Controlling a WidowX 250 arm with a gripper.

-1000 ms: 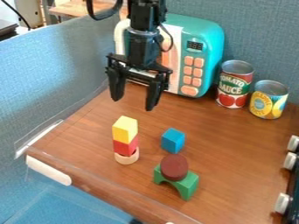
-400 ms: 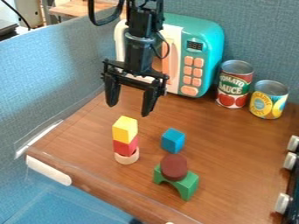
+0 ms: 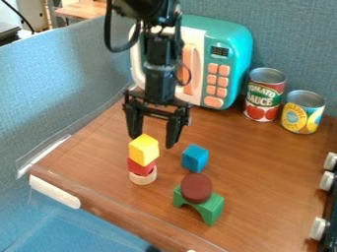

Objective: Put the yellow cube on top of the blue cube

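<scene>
The gripper (image 3: 152,142) is hanging with its fingers spread, one tip lying close by the yellow cube (image 3: 143,150); contact cannot be determined. That cube is sitting askew atop the red block (image 3: 141,168). The blue cube (image 3: 195,158) is resting nearby on the tabletop (image 3: 263,167).

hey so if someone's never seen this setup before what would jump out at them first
Probably the bright teal toy microwave at the back, with the open black gripper hanging in front of it. Next, the yellow cube atop a red block, near the gripper's fingertips, with the blue cube sitting on the wooden surface to the right in the view.
</scene>
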